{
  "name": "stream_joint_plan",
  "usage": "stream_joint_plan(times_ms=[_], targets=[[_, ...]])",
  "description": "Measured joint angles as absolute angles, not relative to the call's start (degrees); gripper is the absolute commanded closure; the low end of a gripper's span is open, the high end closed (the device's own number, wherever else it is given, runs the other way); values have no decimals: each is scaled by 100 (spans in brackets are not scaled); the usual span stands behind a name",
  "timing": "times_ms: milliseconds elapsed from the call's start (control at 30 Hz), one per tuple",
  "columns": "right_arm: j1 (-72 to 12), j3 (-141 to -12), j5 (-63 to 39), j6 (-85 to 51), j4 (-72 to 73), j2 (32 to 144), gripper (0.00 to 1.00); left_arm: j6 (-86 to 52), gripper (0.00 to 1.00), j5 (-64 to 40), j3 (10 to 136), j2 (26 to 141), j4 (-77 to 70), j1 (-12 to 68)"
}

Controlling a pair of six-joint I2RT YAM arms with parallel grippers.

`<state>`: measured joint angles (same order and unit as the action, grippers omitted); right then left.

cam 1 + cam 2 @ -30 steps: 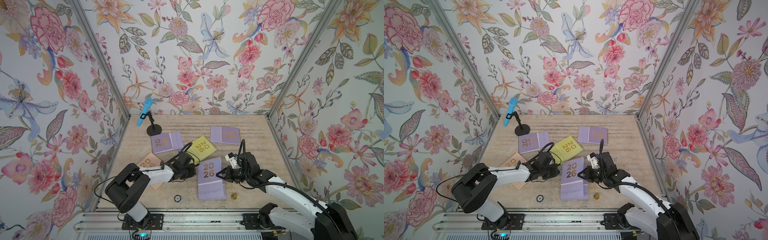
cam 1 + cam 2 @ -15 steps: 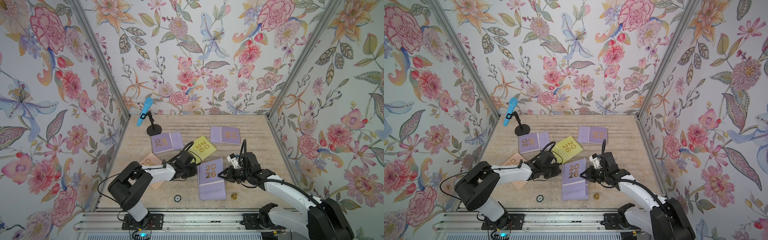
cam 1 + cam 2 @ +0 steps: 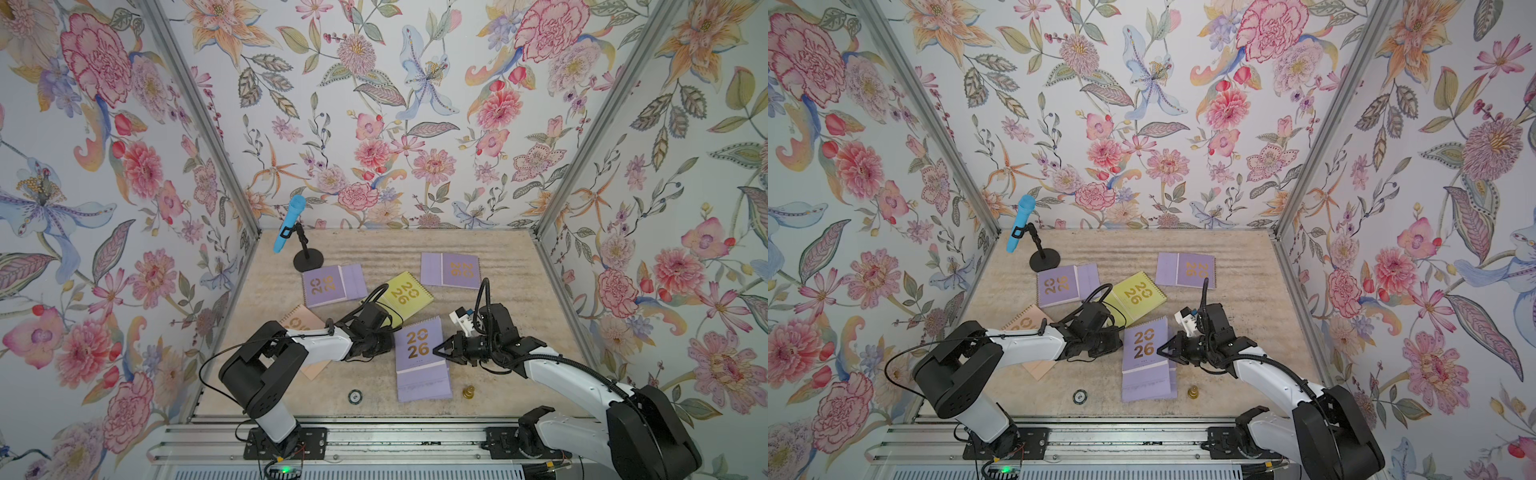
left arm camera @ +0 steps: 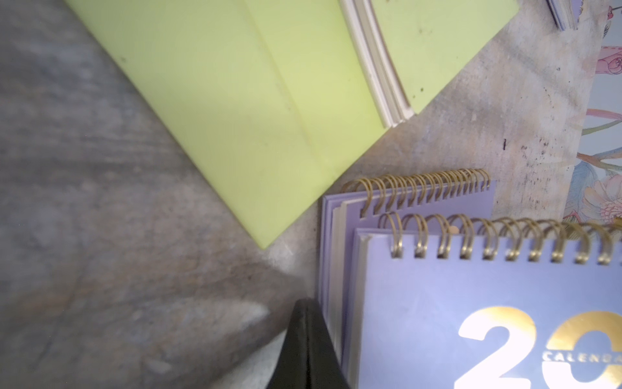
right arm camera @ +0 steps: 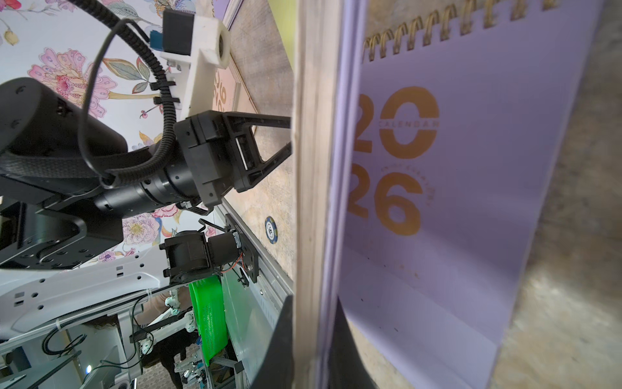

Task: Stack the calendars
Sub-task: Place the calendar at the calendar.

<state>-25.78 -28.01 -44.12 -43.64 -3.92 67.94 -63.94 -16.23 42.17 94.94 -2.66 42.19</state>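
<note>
Black fingers rest against two stacked lilac calendars, near a yellow-green calendar.

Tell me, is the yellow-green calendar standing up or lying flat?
Lying flat. In both top views the yellow-green calendar rests cover-up on the table; the left wrist view shows it spread flat too.

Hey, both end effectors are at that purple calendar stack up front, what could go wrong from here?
The right end effector pinches only the side edge of the top purple calendar; a lift could let it slip or fan the pages open.
In the left wrist view the stack's two spiral bindings sit offset, so a push from the shut left end effector might skew them more.
The left arm passes over the peach calendar and could drag it.
</note>
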Motion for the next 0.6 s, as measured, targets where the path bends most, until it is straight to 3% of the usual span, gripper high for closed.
stream_joint_plan(times_ms=[300, 600], targets=[[-2464, -2799, -4431, -4171, -333, 7017, 78, -6394, 100, -1623, 4217, 9494, -266, 4219], [-2373, -2724, -4335, -4051, -364, 7279, 76, -6394, 100, -1625, 4217, 9494, -266, 4219]])
